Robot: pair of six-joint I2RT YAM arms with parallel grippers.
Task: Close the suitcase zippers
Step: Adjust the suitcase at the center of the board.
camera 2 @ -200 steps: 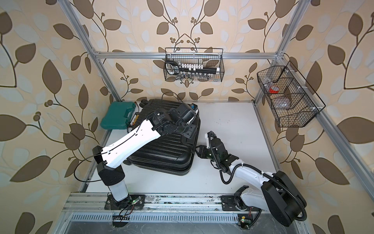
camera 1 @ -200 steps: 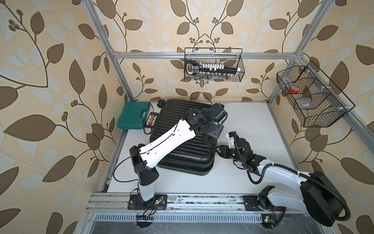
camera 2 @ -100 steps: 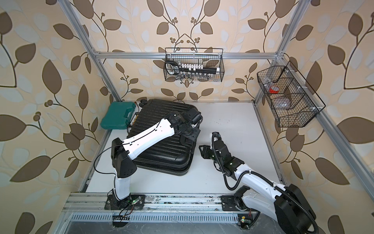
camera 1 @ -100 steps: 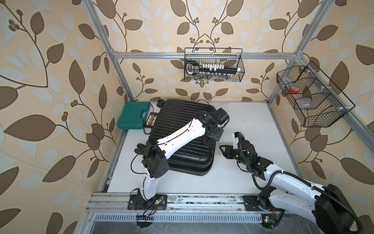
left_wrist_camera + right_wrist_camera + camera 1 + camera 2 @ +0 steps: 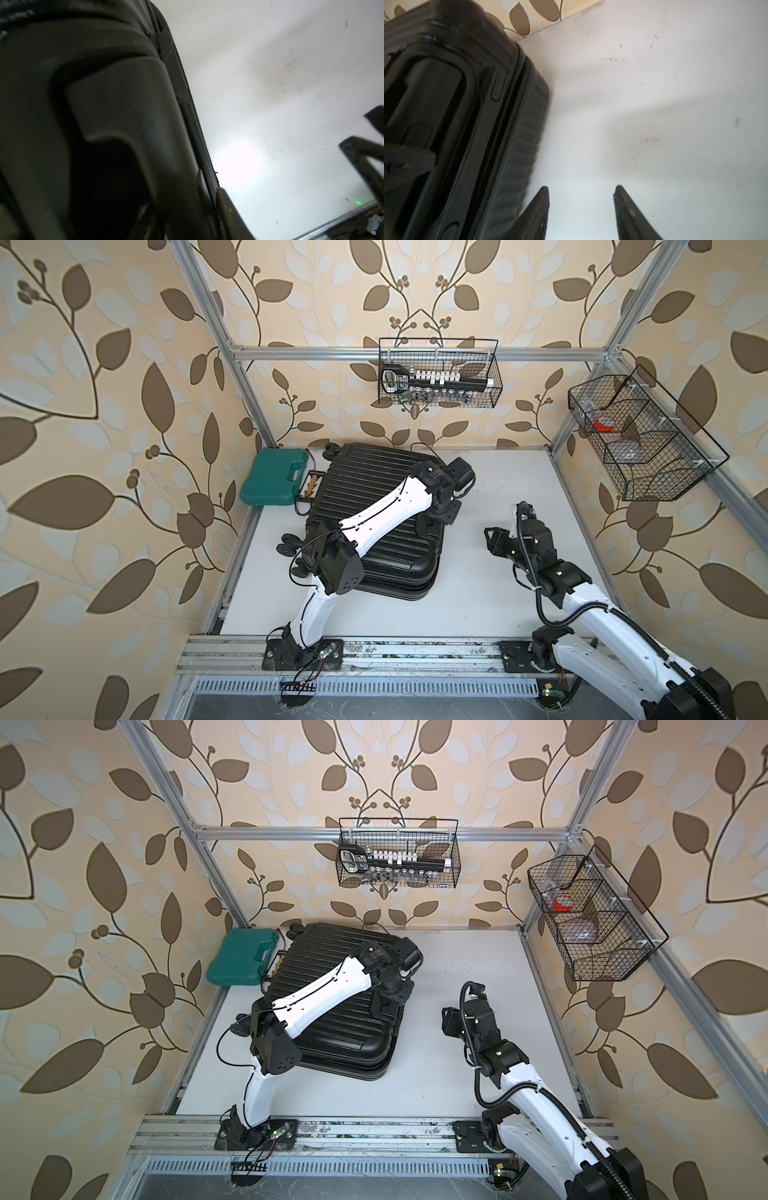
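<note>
Suitcase (image 5: 357, 477) lies flat, centre-left in both top views, wheels left, handle end right; the zipper (image 5: 508, 116) seam gapes there. Left gripper (image 5: 444, 511) is at that end, nearest; it is part open, its hold cannot be told. Right gripper (image 5: 581, 189) stands off to the right, jaws apart, empty. Wall basket (image 5: 436, 341) holds tools.

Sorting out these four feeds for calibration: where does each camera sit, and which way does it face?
Top view: high over the front rail, looking down on the table; left arm and right arm show.
Top view: alongside, same aim; suitcase, both arms.
Left wrist: close against the suitcase's side, looking along the zipper track; both fingers show.
Right wrist: low over the table, facing the suitcase's side; right gripper open, empty.
Shared: both wrist views show the suitcase's seam side; left wrist also catches the right gripper.
</note>
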